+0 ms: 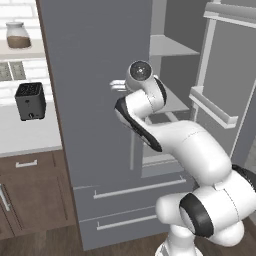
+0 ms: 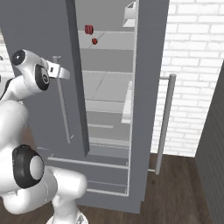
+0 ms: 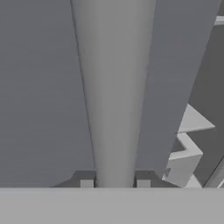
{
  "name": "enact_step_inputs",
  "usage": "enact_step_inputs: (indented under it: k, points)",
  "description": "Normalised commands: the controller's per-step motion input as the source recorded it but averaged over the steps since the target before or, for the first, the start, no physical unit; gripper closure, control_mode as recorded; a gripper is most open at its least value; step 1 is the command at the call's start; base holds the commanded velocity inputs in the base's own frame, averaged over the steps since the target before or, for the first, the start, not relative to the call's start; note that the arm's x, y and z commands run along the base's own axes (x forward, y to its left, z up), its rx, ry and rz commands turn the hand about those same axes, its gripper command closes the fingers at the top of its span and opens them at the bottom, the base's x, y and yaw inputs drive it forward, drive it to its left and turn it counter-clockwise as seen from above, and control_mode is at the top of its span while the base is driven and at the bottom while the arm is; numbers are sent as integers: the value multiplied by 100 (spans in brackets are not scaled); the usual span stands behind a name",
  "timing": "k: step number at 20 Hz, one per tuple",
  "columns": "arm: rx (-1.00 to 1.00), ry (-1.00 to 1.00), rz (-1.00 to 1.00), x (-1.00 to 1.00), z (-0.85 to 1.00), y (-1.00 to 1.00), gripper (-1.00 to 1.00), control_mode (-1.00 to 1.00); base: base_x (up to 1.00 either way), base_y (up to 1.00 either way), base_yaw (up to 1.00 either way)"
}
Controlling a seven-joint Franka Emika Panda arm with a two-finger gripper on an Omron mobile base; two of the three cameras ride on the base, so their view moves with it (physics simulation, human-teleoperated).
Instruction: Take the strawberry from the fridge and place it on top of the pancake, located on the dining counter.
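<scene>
Filling my hand view, a long thin grey vertical door handle (image 3: 114, 96) runs between my two dark fingertips; my end effector (image 3: 114, 183) is closed on it, on the left door of the tall matte grey fridge (image 2: 39, 65). This is the door-opening step, I judge. The tiny dark-red strawberry (image 2: 94, 41) sits on an upper pale shelf, at five o'clock from a blockier red lump (image 2: 89, 29) (not my target). Next comes pulling this door wide, then reaching for that shelf.
</scene>
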Motion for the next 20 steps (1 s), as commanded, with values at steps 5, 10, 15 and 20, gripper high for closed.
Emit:
enact_step_inputs:
  k: [5,10,15,20]
  points:
    - [-9,6,-6,-83,-9,53,100,-100,0,0,0]
    - [-9,0,0,-92,-13,68,100,-100,0,0,0]
    - [-6,0,-3,-63,0,68,-100,-100,0,0,0]
    - [-3,-8,-1,-44,1,32,-100,-100,0,0,0]
